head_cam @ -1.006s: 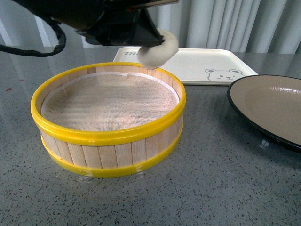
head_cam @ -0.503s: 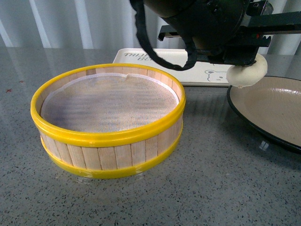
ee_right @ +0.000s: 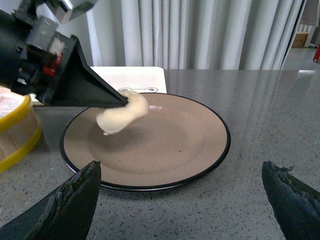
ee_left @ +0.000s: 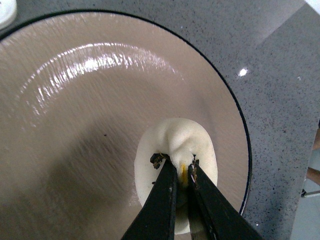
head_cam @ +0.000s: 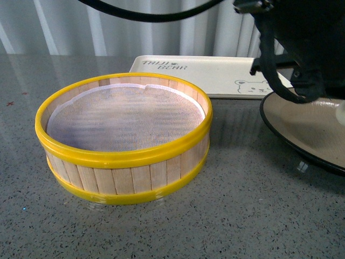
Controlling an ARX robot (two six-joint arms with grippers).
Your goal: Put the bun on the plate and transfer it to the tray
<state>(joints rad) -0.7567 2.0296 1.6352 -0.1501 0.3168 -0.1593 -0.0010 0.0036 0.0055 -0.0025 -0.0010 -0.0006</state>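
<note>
My left pincer (ee_left: 181, 172) pinches the small round white steamed bun (ee_left: 175, 140) at its tips. Directly beneath them lies the wide shallow tan plate with the black rim (ee_left: 75, 125), on the grey speckled stone tabletop (head_cam: 242, 216). Left of the pincer stands the round wooden steamer basket with yellow rims (head_cam: 124, 156), near the plate but apart. Behind and left of the pincer lies the flat rectangular cream tray (head_cam: 215, 75), just beyond the basket's far rim.

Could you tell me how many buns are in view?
1. The bun is pinched in the left gripper over the plate; none shows in the steamer basket, whose near floor is hidden.
</note>
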